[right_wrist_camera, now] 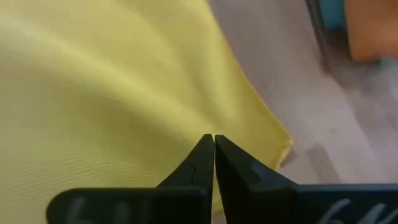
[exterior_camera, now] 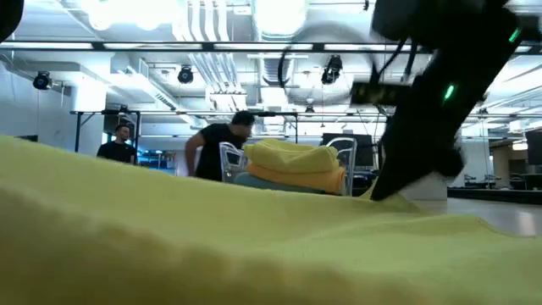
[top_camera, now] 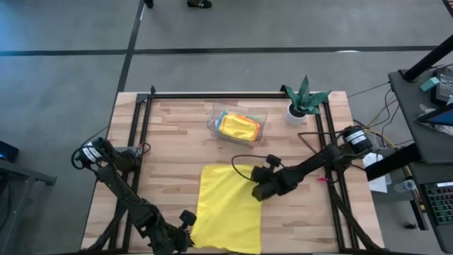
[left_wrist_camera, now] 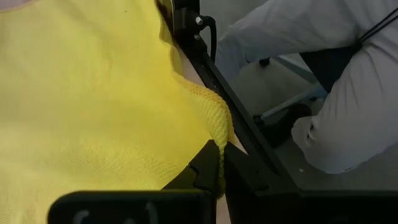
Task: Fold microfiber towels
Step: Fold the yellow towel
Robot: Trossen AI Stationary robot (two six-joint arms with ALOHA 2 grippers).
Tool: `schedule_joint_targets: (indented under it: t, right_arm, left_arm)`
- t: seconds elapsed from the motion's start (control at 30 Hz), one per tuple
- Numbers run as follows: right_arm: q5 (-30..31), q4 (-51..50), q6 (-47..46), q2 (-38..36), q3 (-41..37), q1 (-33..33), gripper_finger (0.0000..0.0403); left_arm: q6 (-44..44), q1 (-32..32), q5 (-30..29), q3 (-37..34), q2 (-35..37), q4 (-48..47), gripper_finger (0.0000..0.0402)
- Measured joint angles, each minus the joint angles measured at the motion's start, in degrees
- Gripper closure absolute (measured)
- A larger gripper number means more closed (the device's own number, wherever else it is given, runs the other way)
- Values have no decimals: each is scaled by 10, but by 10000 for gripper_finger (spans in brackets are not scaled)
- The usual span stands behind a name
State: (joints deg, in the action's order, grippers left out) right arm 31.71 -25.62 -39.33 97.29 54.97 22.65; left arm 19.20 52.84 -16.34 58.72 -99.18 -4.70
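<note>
A bright yellow microfiber towel (top_camera: pixel 228 209) lies spread on the table's near middle and fills the foreground of the low view (exterior_camera: pixel 212 246). My left gripper (top_camera: pixel 187 230) is at its near left corner, shut on it (left_wrist_camera: pixel 221 155). My right gripper (top_camera: pixel 259 190) is shut with its tips (right_wrist_camera: pixel 214 140) over the towel close to its right edge, a little in from the far right corner (right_wrist_camera: pixel 283 146), which lies flat on the wood. More folded towels, yellow on top (top_camera: pixel 238 125), sit in a clear tray. My left gripper pinches the towel's near left corner (left_wrist_camera: pixel 219 127) between its two fingers, coming in slanting down from the table's left. The corner stands slightly raised at the fingers, and the cloth beyond it lies slack on the table. My right gripper's shut tips reach the cloth in the low view (exterior_camera: pixel 378 195); whether they touch it, I cannot tell.
The clear tray (top_camera: pixel 214 120) stands at the far middle, and a small potted plant (top_camera: pixel 303 103) at the far right corner. Black frame rails (top_camera: pixel 141 127) run along both table sides. A person in light clothing (left_wrist_camera: pixel 336 93) is just past the near edge; others stand in the room (exterior_camera: pixel 216 148).
</note>
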Motion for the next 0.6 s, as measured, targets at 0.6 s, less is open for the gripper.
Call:
schedule_joint_targets:
  t: [0.6]
  right_arm:
    - [-5,254,86,-62,19,266,321]
  left_arm:
    - [-3,-8,-3,0,0,0,402]
